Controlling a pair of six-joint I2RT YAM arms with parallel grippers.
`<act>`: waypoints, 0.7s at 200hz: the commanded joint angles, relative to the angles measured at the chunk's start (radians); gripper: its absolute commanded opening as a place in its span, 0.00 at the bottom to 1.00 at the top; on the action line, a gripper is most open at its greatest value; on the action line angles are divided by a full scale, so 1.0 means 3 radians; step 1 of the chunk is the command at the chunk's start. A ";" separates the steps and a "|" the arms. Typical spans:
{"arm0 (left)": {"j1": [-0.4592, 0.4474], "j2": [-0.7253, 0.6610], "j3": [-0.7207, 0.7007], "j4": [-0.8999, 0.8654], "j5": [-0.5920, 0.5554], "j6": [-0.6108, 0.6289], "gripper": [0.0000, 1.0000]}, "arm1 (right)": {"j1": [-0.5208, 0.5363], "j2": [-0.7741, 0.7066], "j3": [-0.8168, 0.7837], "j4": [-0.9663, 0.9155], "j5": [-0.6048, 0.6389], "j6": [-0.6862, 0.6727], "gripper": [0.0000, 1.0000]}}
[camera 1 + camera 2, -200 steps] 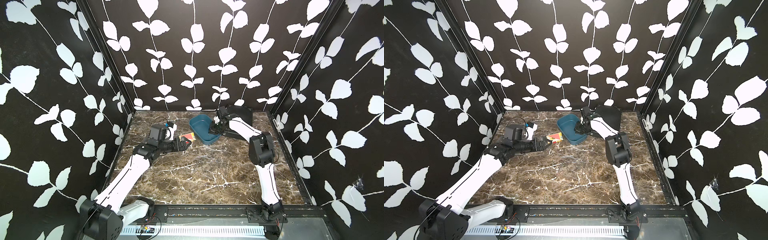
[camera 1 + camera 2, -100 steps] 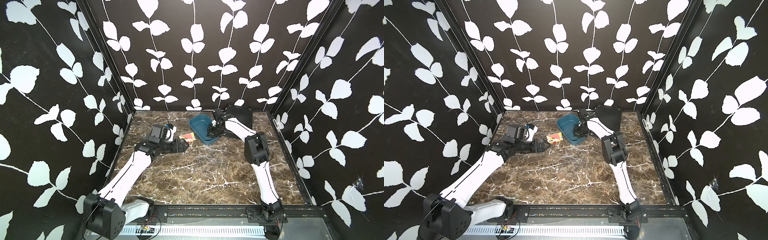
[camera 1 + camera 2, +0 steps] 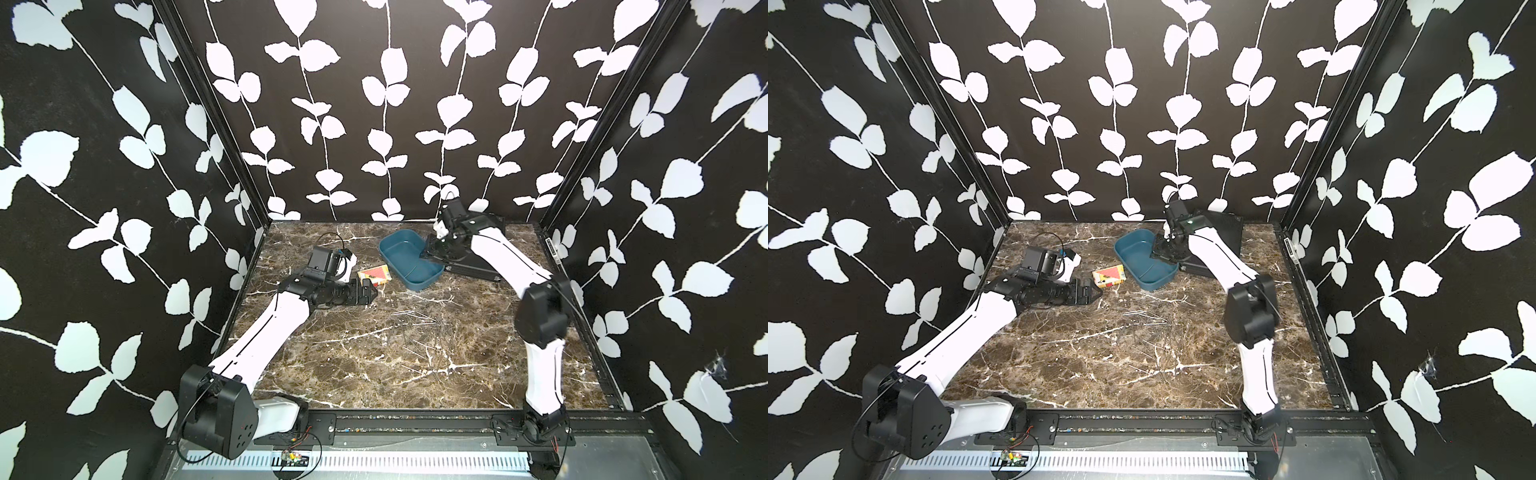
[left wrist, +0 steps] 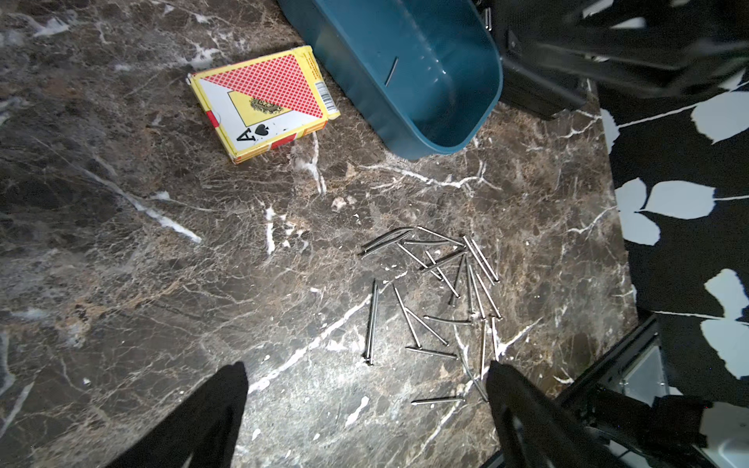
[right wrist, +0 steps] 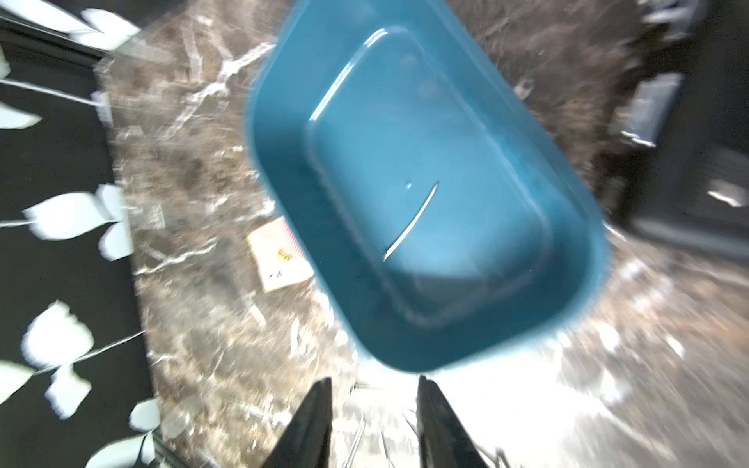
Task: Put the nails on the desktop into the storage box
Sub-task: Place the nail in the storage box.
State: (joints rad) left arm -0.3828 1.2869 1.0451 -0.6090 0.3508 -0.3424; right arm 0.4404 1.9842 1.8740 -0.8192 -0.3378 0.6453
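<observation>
On the brown desktop [image 3: 332, 374], near the back wall, the teal storage box [image 3: 415, 284]; at its edge the right gripper [image 5: 373, 379], jaws parted, empty. Wide open and empty too, the left gripper [image 4: 364, 368]. Just beside the storage box, a card box [image 4: 263, 101]. Heaped mid-desktop, the nails [image 4: 441, 275]; inside the storage box, a single nail [image 5: 411, 221].

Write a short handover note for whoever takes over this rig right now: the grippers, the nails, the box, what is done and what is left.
Grippers: the left gripper is open and empty, over the nails. The right gripper is open and empty, at one end of the box.
Things: the nails lie in a loose pile on the desktop, apart from the box.
Done: one nail lies in the box.
Left: the whole pile has to go in.
</observation>
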 commanded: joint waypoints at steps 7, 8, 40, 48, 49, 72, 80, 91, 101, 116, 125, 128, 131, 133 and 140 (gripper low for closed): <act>-0.0300 0.0078 -0.0042 -0.0173 -0.0215 0.0162 0.93 | 0.0020 -0.0499 -0.0797 -0.0040 0.0084 -0.0269 0.39; -0.0315 0.0088 -0.0042 -0.0176 -0.0224 0.0163 0.93 | 0.0020 -0.0540 -0.0824 -0.0040 0.0081 -0.0277 0.39; -0.0669 0.0195 -0.0163 -0.0101 -0.0302 0.0079 0.89 | 0.0040 -0.1065 -0.1686 -0.0067 0.0115 -0.0514 0.39; -0.0733 0.0188 -0.0220 -0.0068 -0.0331 0.0067 0.89 | 0.0060 -0.1185 -0.1843 -0.0030 0.0068 -0.0600 0.39; -0.0744 0.0189 -0.0226 -0.0065 -0.0336 0.0062 0.89 | 0.0066 -0.1200 -0.1897 -0.0023 0.0065 -0.0611 0.39; -0.0778 0.0126 -0.0394 -0.0028 -0.0357 -0.0072 0.89 | 0.0316 -0.1435 -0.2222 -0.0013 0.0093 -0.0892 0.40; -0.0779 0.0101 -0.0451 -0.0015 -0.0361 -0.0112 0.89 | 0.0443 -0.1454 -0.2269 -0.0049 0.0129 -0.1014 0.40; -0.0779 0.0065 -0.0513 -0.0015 -0.0383 -0.0170 0.89 | 0.0612 -0.1445 -0.2314 -0.0084 0.0201 -0.1146 0.40; -0.0779 0.0030 -0.0555 -0.0025 -0.0423 -0.0220 0.89 | 0.0779 -0.1431 -0.2368 -0.0066 0.0270 -0.1209 0.40; -0.0776 -0.0022 -0.0620 -0.0060 -0.0544 -0.0318 0.89 | 0.0987 -0.1402 -0.2425 0.0036 0.0336 -0.1259 0.40; -0.0772 -0.0059 -0.0644 -0.0101 -0.0604 -0.0371 0.89 | 0.1097 -0.1375 -0.2446 0.0099 0.0367 -0.1274 0.41; -0.0774 -0.0068 -0.0648 -0.0119 -0.0621 -0.0389 0.89 | 0.1134 -0.1358 -0.2445 0.0120 0.0378 -0.1276 0.41; -0.0774 -0.0075 -0.0655 -0.0135 -0.0636 -0.0411 0.90 | 0.1165 -0.1339 -0.2447 0.0137 0.0383 -0.1287 0.41; -0.0776 -0.0080 -0.0656 -0.0154 -0.0650 -0.0420 0.90 | 0.1192 -0.1327 -0.2443 0.0144 0.0392 -0.1295 0.41; -0.0769 -0.0093 -0.0660 -0.0204 -0.0685 -0.0470 0.90 | 0.1271 -0.1308 -0.2433 0.0167 0.0416 -0.1322 0.41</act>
State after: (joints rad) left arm -0.6155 1.3056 0.8646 -0.6281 0.2081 -0.4210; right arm 0.7609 1.5757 1.1671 -0.8127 -0.2657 0.3080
